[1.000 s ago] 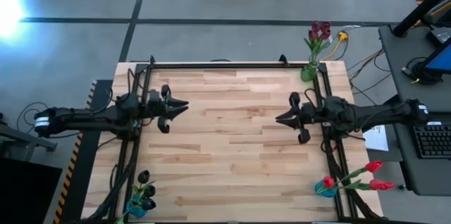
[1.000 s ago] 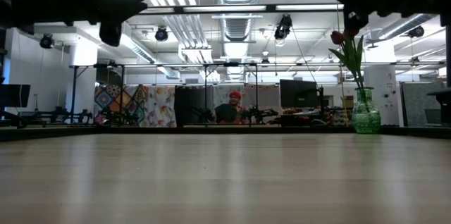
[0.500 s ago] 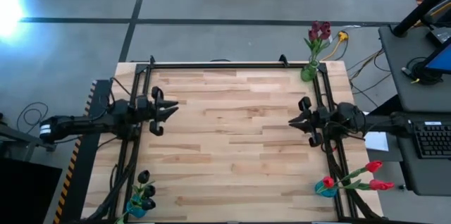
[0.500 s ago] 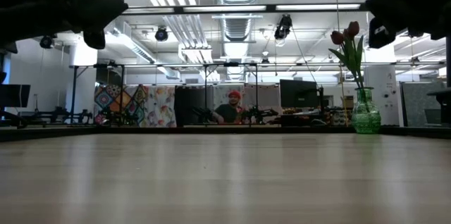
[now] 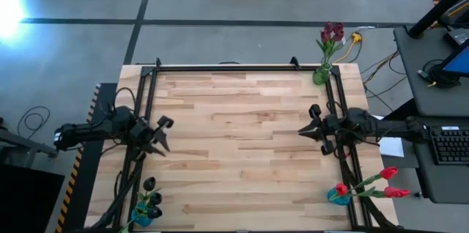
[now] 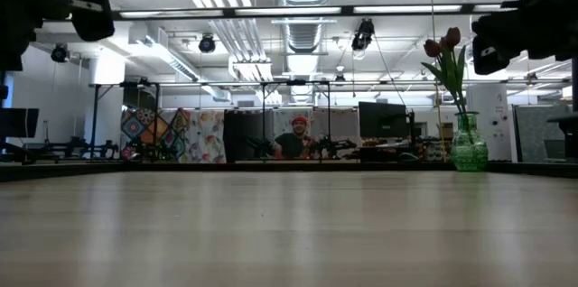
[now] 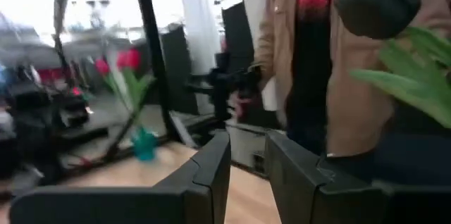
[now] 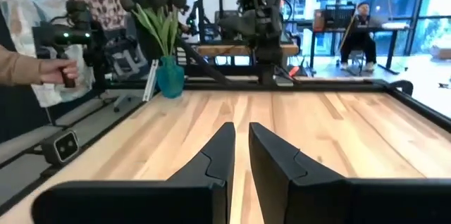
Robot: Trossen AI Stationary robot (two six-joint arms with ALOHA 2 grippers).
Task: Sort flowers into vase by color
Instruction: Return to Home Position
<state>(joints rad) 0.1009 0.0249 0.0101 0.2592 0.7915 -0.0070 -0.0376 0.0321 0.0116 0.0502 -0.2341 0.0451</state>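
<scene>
Three vases stand at the table's corners. A green vase (image 5: pixel 321 76) at the far right holds maroon flowers (image 5: pixel 333 32) and also shows in the low view (image 6: pixel 469 148). A blue vase (image 5: pixel 338 195) at the near right holds red flowers (image 5: pixel 388 182). A blue vase (image 5: pixel 142 216) at the near left holds near-black flowers (image 5: pixel 150 187). My left gripper (image 5: pixel 162 135) hangs at the left edge, its fingers a little apart with nothing between them (image 7: pixel 248 160). My right gripper (image 5: pixel 303 129) hangs at the right edge, shut and holding nothing (image 8: pixel 242 150).
A black frame rail (image 5: pixel 234 67) runs along the table's far edge, with posts down both sides. A person in a brown jacket (image 7: pixel 317 55) stands beyond the near edge, and a hand (image 8: pixel 55 70) shows past it too. The bare boards (image 5: pixel 234 138) lie between the arms.
Both arms have drawn back toward their own table edges and sunk lower. My left gripper has rolled about its axis and swung toward the near edge. The vases and flowers have stayed put.
</scene>
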